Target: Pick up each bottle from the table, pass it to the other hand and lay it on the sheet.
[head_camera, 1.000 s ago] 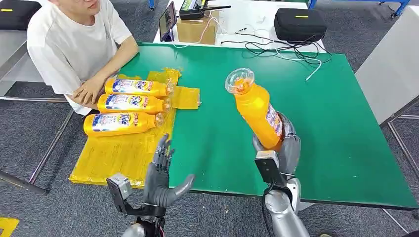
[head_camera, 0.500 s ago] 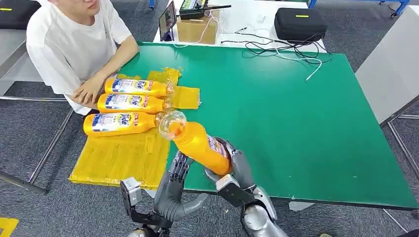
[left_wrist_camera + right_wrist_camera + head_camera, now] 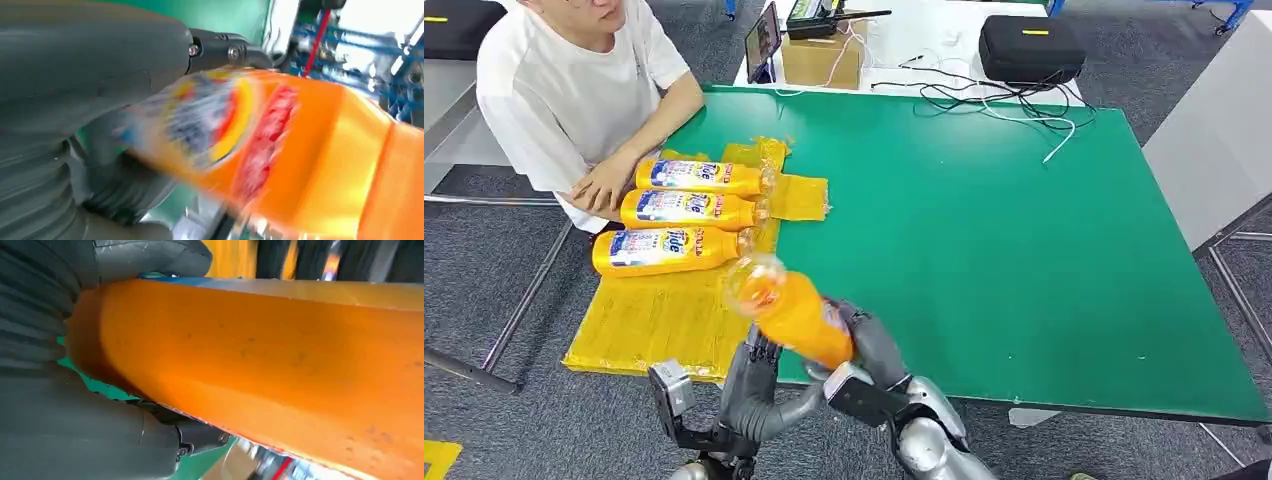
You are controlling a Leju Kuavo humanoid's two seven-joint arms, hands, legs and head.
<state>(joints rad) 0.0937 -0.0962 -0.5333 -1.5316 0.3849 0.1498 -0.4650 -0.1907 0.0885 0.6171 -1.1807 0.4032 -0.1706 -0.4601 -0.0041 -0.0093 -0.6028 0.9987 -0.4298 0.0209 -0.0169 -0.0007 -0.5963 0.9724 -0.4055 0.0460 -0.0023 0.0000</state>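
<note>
So 3 bottles (image 3: pixel 679 208) are already lying on the yellow sheet (image 3: pixel 664 318) at my 10 o'clock. Bottle number 4 (image 3: pixel 792 312) is gripped in my right hand (image 3: pixel 872 345), tilted toward 11 o'clock. My left hand (image 3: pixel 756 392) is open right under it, so the handoff and laydown are left.

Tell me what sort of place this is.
Probably a robotics lab or test workspace: a green work table on grey carpet, a second white table behind it strewn with cables and black equipment cases, and a person seated alongside, watching.
</note>
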